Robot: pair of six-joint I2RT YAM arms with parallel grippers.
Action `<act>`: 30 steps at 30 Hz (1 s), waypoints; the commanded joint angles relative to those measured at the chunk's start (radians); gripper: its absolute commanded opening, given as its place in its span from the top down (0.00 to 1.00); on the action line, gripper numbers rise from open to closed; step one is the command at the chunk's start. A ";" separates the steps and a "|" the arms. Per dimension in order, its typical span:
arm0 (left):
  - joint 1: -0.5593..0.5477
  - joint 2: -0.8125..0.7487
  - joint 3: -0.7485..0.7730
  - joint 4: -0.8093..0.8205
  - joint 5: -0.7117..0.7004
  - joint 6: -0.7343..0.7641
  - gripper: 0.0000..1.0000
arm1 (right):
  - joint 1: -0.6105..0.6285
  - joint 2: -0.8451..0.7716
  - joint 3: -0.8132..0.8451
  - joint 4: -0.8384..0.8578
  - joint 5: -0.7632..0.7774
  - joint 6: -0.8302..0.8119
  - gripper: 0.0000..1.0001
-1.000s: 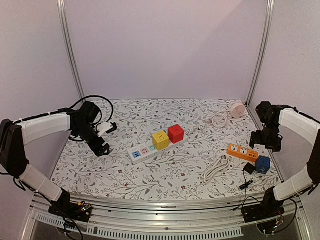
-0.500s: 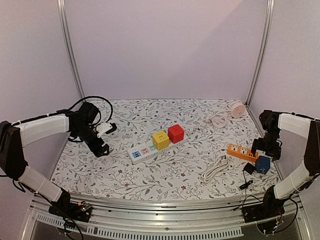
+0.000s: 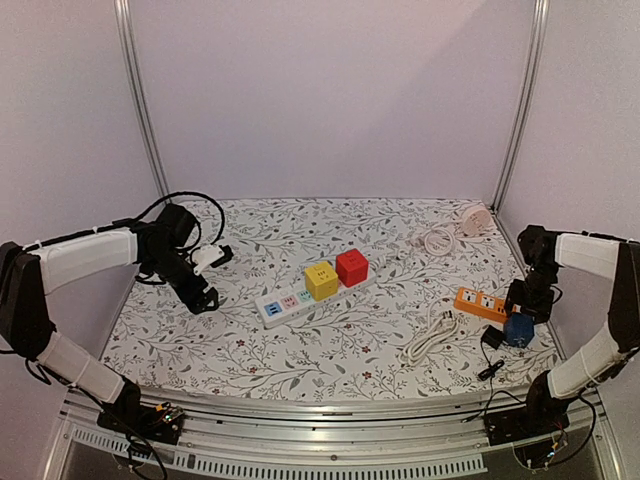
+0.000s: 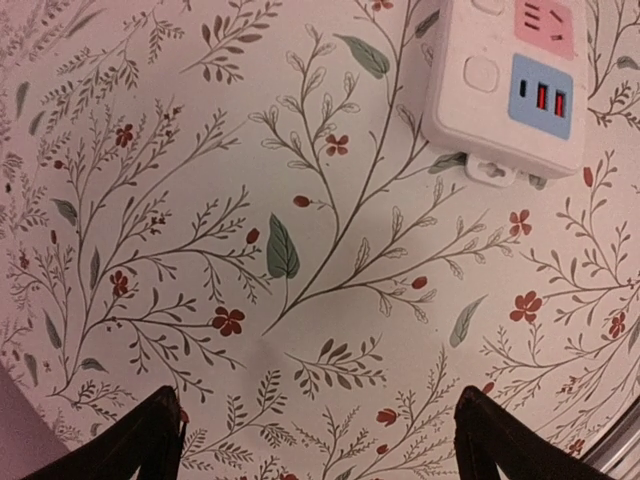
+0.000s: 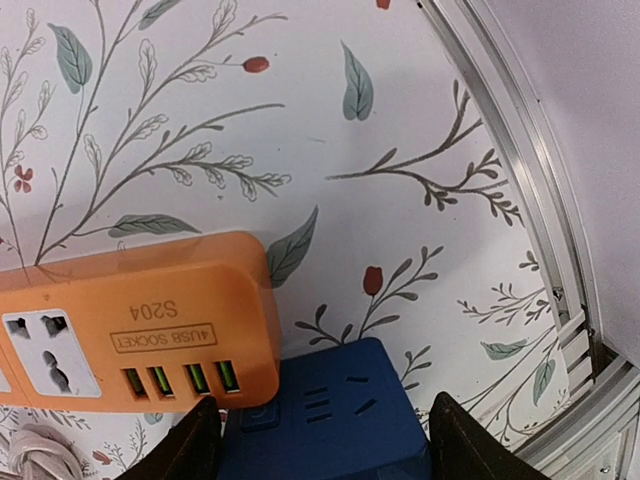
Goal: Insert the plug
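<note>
Seen from above, the jaws of the left gripper [image 3: 204,297] point down at the left side of the desk [image 3: 330,355], near the white power strip [image 3: 288,302] but clear of it. How far they are spread is too small to judge in this view. The strip lies slantwise at the middle, with a yellow cube [image 3: 321,280] and a red cube [image 3: 352,267] sitting at its far end. On the right, the right gripper [image 3: 520,312] is down over the blue socket cube [image 3: 520,331], which sits just beside the near end of the orange power strip [image 3: 483,303]. The black plug [image 3: 496,337] lies on the desk just beside the cube's left side, and its thin cord trails toward the near edge. A white coiled cable [image 3: 430,338] lies further left.

In the left wrist view the jaws stand wide apart. Both fingertips [image 4: 140,445] hang over bare flowered desk with nothing between them. The white strip's end, with its blue and pink panels, is at the upper right, apart from them.

In the right wrist view the jaws straddle the blue socket cube, one finger [image 5: 195,445] at each side, still closing and not yet pinching it. The orange strip's end lies right against the cube.
</note>
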 commanded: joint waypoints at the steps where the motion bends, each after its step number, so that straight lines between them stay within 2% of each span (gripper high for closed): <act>1: 0.015 -0.017 -0.004 0.002 0.021 0.008 0.07 | -0.004 0.004 -0.049 0.009 -0.091 0.009 0.39; 2: 0.015 -0.017 -0.004 0.002 0.022 0.008 0.06 | -0.003 -0.007 -0.049 0.006 -0.101 0.007 0.43; 8: 0.016 -0.018 -0.004 0.004 0.019 0.009 0.06 | 0.001 -0.053 -0.059 0.005 -0.217 0.034 0.82; 10: 0.016 -0.017 -0.002 0.003 0.018 0.009 0.06 | 0.023 -0.065 -0.038 0.001 -0.228 0.054 0.96; 11: 0.016 -0.016 0.001 0.001 0.019 0.008 0.07 | 0.044 -0.076 -0.020 -0.007 -0.207 0.058 1.00; 15: 0.026 -0.019 0.028 -0.027 0.059 0.011 0.07 | 0.198 -0.145 0.096 -0.036 -0.048 0.094 1.00; 19: 0.066 -0.036 0.076 -0.048 0.071 0.015 0.07 | 0.371 -0.188 0.205 0.003 0.062 0.134 1.00; 22: 0.109 -0.054 0.134 -0.097 0.131 0.022 0.06 | 0.489 -0.177 0.322 0.044 0.121 0.158 1.00; 26: 0.127 -0.065 0.281 -0.186 0.223 0.039 0.05 | 0.635 -0.133 0.475 0.151 0.182 0.167 1.00; 30: 0.124 -0.044 0.520 -0.327 0.407 0.037 0.01 | 0.774 -0.055 0.610 0.361 0.219 0.154 1.00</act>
